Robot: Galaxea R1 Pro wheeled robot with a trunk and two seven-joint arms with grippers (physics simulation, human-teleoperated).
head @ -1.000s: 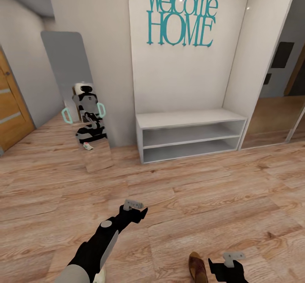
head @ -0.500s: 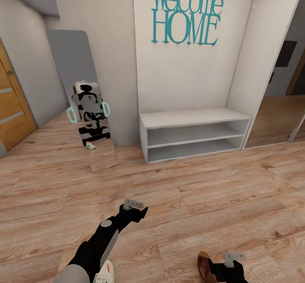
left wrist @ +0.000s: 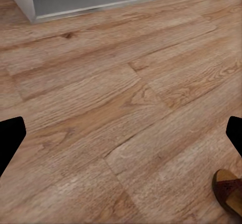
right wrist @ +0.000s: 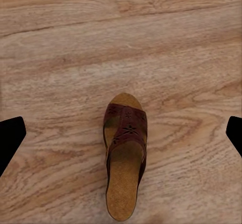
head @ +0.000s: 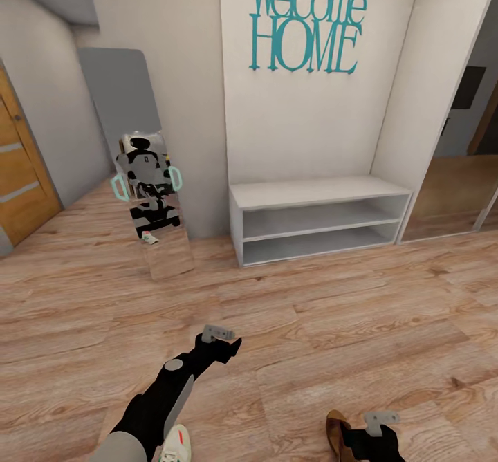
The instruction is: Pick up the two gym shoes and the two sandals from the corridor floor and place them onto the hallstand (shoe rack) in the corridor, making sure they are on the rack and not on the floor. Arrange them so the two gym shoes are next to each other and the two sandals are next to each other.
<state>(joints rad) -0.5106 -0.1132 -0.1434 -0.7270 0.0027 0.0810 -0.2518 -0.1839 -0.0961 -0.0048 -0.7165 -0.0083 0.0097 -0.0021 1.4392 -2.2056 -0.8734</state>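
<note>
One dark brown sandal (right wrist: 125,153) lies flat on the wood-plank corridor floor (head: 332,324), straight under my right gripper (right wrist: 121,133), which is open and hovers above it. The head view shows this sandal (head: 337,433) at the bottom edge, just left of the right gripper (head: 379,426). Its toe (left wrist: 229,191) also shows in the left wrist view. A white gym shoe (head: 176,444) with an orange-red patch peeks out beside my left forearm. My left gripper (head: 220,341) is open over bare floor. The hallstand is the low white bench against the wall.
A low white bench (head: 318,196) with two open slots and no shelves above stands against the wall under a teal "Welcome HOME" sign (head: 306,23). A leaning mirror (head: 149,199) at its left reflects the robot. A wooden door (head: 21,178) is far left.
The whole picture has slid a little to the right, so the camera moved. The gym shoe has come further into view at the bottom edge. Both arms hold their pose.
</note>
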